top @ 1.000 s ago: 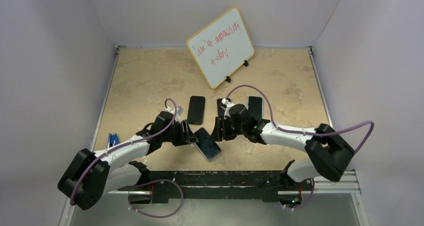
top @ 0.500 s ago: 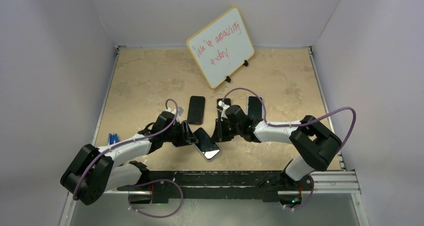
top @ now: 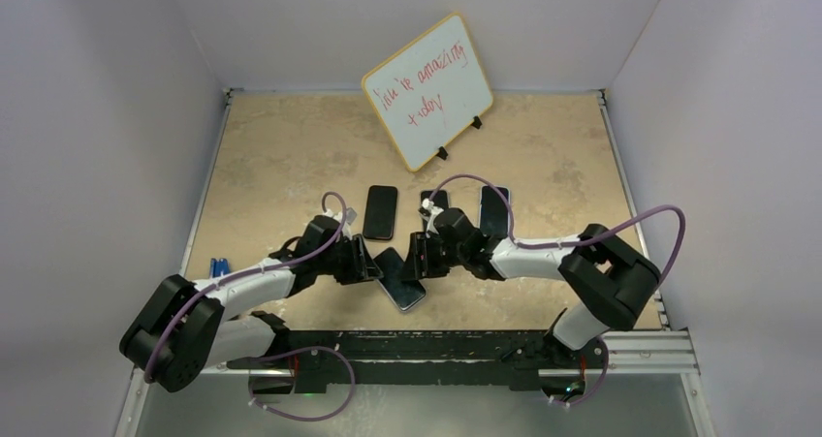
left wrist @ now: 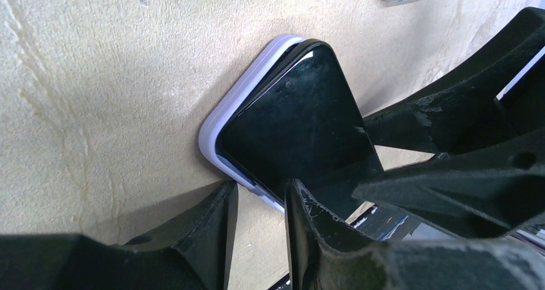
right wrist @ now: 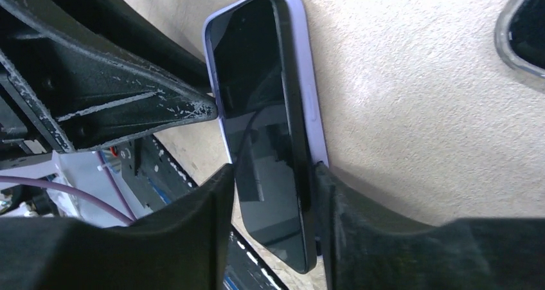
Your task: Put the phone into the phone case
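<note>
We've got the black phone lying on its lilac phone case, right gripper with 1 finger each side, tan table underneath.

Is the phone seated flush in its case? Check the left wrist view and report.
No. The phone lies skewed over the lavender case, with one corner standing proud of its rim.

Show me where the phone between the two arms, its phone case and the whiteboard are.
phone (right wrist: pixel 257 110), right wrist view, middle of its dark screen.
phone case (right wrist: pixel 307 78), right wrist view, on its lilac side rim.
whiteboard (top: pixel 426 90), top external view, middle of the written white face.
</note>
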Robot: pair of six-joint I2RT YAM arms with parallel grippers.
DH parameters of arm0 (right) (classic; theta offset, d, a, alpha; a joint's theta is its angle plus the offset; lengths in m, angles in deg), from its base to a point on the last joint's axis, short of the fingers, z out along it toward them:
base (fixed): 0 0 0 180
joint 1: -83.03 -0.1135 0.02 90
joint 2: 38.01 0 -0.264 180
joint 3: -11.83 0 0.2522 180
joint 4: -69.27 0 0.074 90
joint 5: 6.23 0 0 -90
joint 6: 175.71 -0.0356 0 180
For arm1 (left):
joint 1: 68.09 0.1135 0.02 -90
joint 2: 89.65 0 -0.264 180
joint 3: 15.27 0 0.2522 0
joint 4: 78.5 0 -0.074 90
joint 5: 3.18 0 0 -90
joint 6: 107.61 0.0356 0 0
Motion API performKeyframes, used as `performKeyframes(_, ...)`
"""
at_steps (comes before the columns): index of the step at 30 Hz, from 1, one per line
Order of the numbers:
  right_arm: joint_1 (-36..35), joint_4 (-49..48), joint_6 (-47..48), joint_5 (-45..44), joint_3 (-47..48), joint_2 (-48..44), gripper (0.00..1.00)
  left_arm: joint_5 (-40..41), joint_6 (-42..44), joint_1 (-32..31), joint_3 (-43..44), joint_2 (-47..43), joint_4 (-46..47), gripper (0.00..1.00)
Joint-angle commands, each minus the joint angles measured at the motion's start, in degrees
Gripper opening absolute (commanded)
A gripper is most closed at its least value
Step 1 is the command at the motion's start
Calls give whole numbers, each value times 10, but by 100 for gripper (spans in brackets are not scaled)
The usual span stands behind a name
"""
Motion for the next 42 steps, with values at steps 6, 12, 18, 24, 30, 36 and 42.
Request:
performKeyframes(6, -10, 5, -7, -13, -9, -35, 72, -11, -12, 6, 17, -18, -12, 38)
performKeyframes(12, -10, -31, -13, -23, -16, -10, 81, -16, -13, 8, 16, -13, -13, 38)
performKeyframes(18, -11, -65, -35, 8, -13, 25, 80, -19, -15, 8, 8, -10, -6, 34)
performKeyframes(24, -12, -104, -65, 36, -17, 39, 79, -33, -23, 8, -5, -4, 9, 30)
performKeyframes(30, -11, -181, -125, 97, -38, 55, 76, -48, -30, 9, -19, -26, 29, 21)
performKeyframes(36, -10, -212, -148, 109, -50, 42, 73, -58, -41, 12, -29, -52, 31, 20)
performKeyframes(42, -7, -344, -213, 135, -78, 54, 69, -70, -45, 12, -39, -50, 33, 20)
